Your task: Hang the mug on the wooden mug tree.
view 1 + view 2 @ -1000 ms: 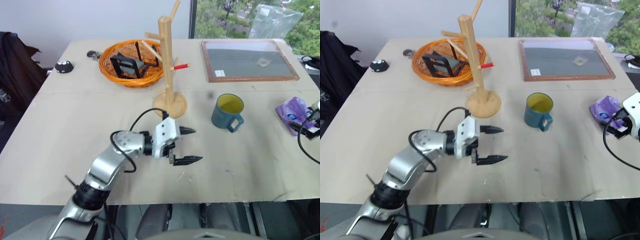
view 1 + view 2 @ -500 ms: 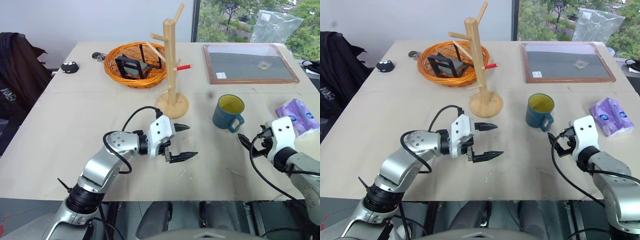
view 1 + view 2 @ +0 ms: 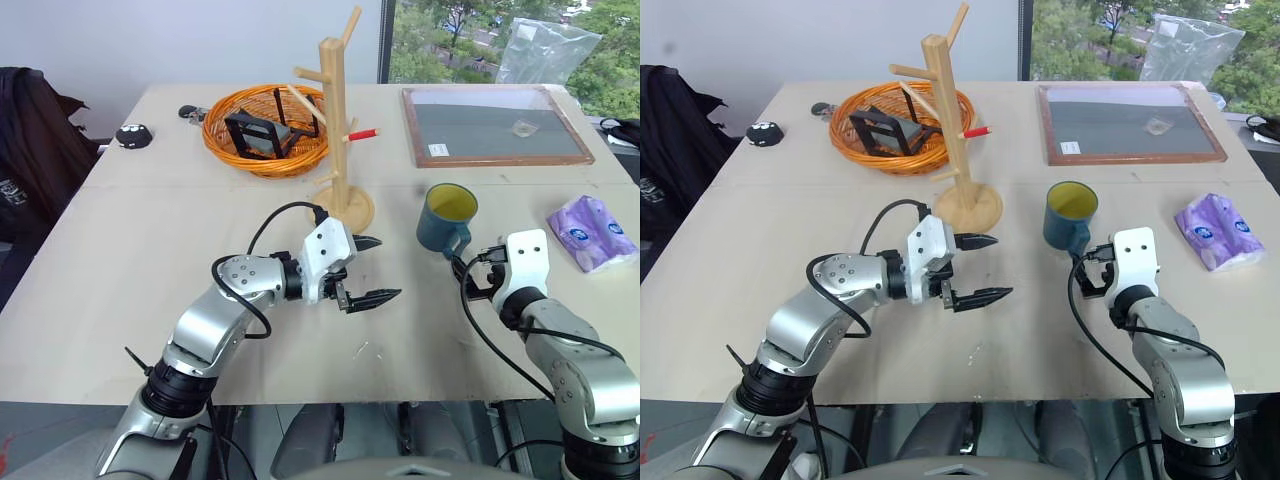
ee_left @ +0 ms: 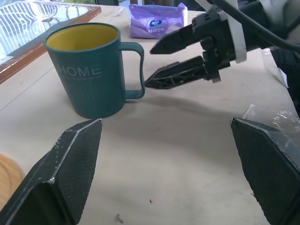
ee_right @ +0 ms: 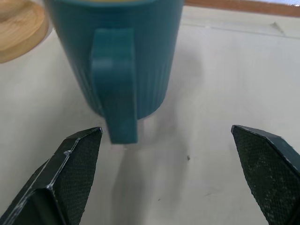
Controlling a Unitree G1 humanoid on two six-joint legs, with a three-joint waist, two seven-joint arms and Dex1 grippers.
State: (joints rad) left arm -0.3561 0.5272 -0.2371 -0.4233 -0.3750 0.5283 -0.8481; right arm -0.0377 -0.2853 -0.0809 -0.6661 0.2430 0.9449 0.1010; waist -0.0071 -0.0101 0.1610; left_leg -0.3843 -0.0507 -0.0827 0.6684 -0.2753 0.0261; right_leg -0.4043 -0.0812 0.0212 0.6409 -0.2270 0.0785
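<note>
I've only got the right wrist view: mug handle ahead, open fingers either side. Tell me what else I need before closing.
Observer: The mug stands upright on the table, and the right gripper has its tips just short of the handle, not around it.
Operator: Give me the tree's position.
Observer: The mug tree stands on the table to the mug's left, base apart from it.
Operator: Report the left arm.
Observer: The left gripper hangs open and empty over the table in front of the tree's base.
</note>
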